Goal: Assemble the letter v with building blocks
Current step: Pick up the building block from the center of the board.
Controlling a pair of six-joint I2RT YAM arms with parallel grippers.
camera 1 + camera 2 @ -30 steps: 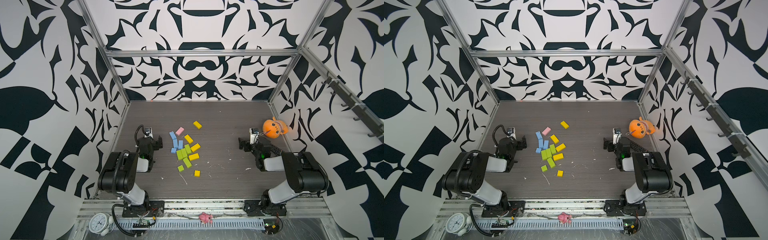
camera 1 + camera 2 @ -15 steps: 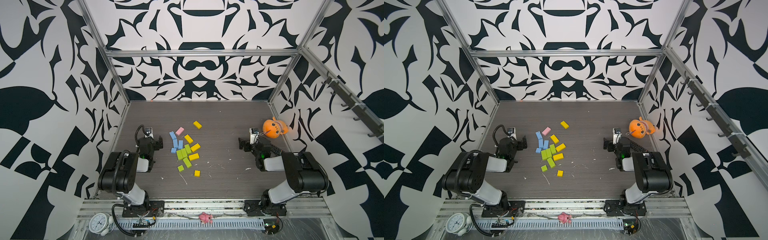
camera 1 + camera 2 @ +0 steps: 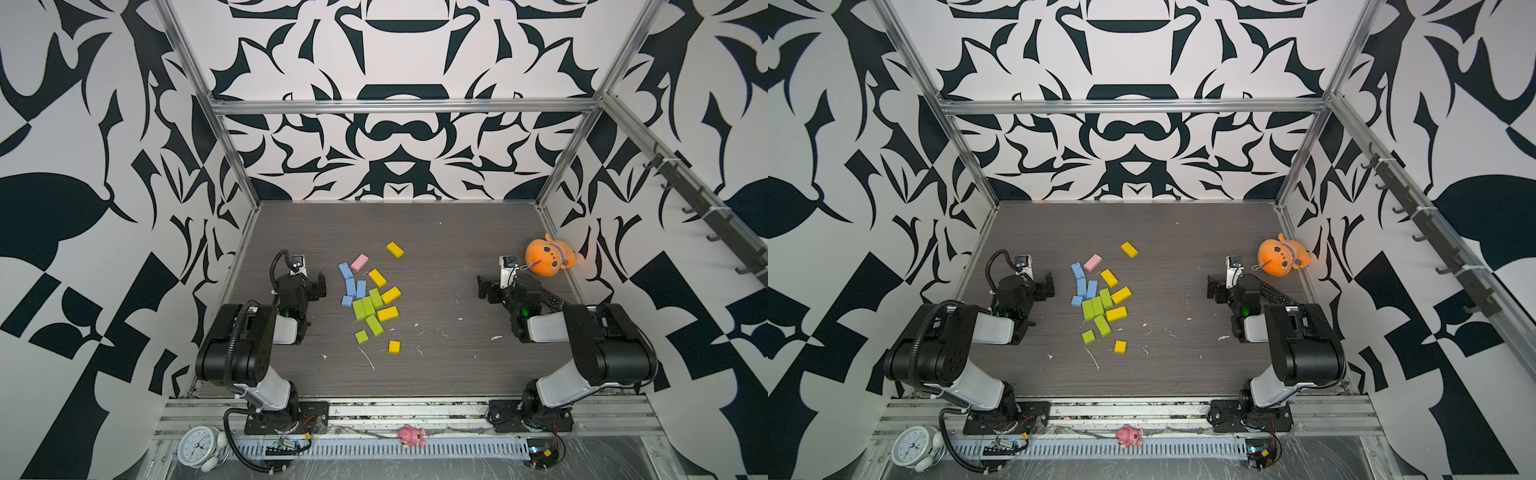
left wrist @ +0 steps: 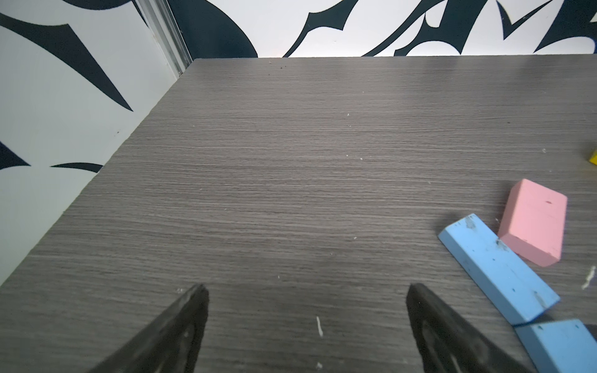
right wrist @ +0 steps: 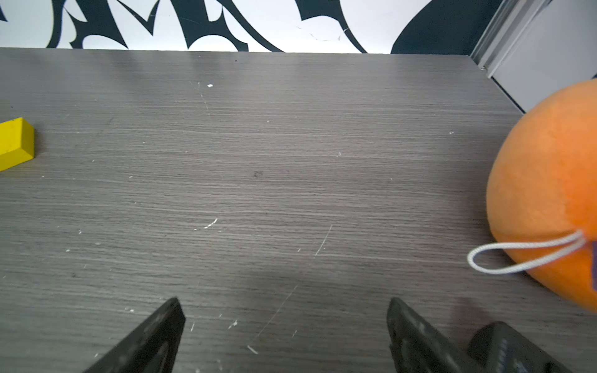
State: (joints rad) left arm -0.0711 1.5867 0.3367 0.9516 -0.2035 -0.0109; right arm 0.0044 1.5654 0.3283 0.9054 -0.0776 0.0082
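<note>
Blocks [image 3: 368, 305] lie loose in a heap left of centre, no V yet; left gripper [image 3: 318, 286] released and empty just beside them, likely first to pick; right gripper [image 3: 486, 287] released, empty, well apart near the plush [image 3: 548, 259] at far right.

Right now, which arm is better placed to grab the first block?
Left. The left hand sits right beside the blue blocks at the cluster's edge, open and empty. The right hand is open too, but well apart from the blocks, next to the orange plush toy.
</note>
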